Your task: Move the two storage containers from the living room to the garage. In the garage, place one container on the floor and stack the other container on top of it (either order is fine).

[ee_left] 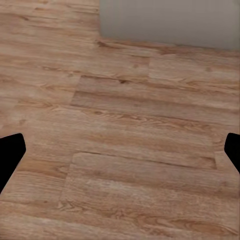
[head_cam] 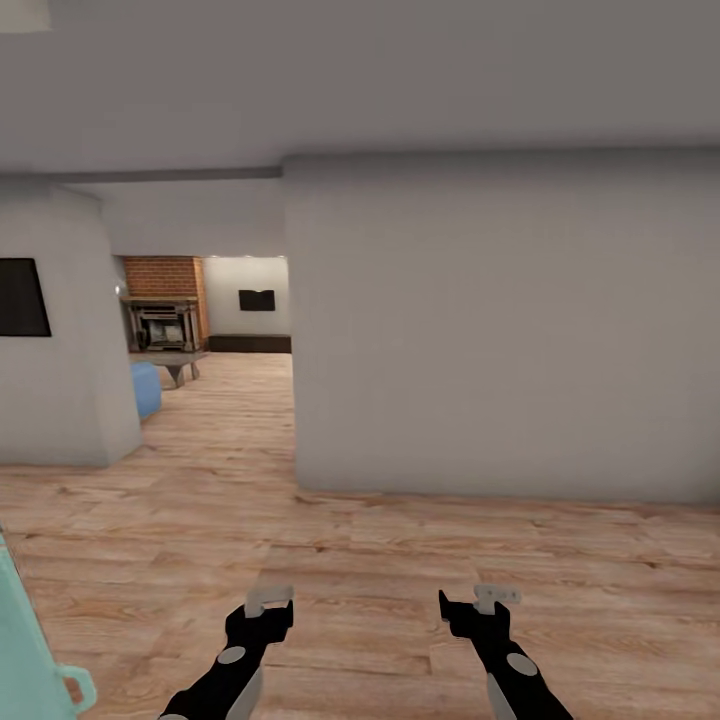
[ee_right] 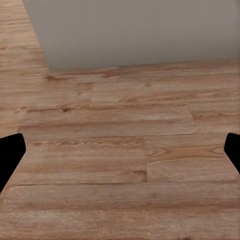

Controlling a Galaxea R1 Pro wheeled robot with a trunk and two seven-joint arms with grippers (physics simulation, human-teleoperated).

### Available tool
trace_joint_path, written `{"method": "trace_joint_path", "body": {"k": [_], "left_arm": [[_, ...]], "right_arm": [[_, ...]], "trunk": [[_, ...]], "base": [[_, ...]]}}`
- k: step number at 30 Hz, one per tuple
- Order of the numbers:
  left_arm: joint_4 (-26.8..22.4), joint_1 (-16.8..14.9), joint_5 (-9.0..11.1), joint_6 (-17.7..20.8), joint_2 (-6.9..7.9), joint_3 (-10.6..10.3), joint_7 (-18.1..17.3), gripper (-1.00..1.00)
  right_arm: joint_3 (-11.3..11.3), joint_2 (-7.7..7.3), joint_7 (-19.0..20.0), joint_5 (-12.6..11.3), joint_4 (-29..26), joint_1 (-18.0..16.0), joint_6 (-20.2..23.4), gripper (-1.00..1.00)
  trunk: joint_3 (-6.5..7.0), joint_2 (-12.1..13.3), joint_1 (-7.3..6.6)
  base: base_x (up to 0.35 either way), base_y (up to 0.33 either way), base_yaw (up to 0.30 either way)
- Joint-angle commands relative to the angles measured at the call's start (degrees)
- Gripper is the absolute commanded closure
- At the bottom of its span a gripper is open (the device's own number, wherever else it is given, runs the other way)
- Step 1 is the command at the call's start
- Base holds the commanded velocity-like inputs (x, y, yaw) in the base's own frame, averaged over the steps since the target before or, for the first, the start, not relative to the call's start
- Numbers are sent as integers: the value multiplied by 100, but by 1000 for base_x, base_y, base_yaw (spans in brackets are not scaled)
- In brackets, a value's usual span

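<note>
- The left tool and right tool hang low in front of the trunk over the plank floor, level with each other and apart.
- Each wrist view has only the dark finger tips at the far edges with bare planks between them, so both tools stand wide open and hold nothing.
- No container can be seen, so its long axis and the nearer arm cannot be told yet.
- Straight ahead of both tools a grey wall blocks the way; its base also crosses the far end of both wrist views.
- Ahead and to the left of the left tool a passage opens past the wall corner to the living room, where a brick fireplace and the edge of a blue sofa show.
- My judgement: the containers probably lie that way, so the next move is a drive forward-left, and the left arm would come nearer first.
- A pale teal object sits close beside the left arm; I cannot tell what it is.
</note>
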Motion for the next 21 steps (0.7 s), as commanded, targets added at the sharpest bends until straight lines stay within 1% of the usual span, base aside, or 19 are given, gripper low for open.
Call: {"method": "trace_joint_path", "body": {"k": [1, 21], "left_arm": [[7, -3, -18, -21, -4, 28, 5, -100], [7, -3, -13, -20, -3, 32, 5, -100]], "right_arm": [[24, -4, -23, -60, 5, -2, -24, -100], [24, -4, -23, -60, 5, -2, -22, -100]], "trunk": [[-2, -3, 5], [-2, -3, 5]], "base": [[328, -3, 0], [329, 0, 0]]}}
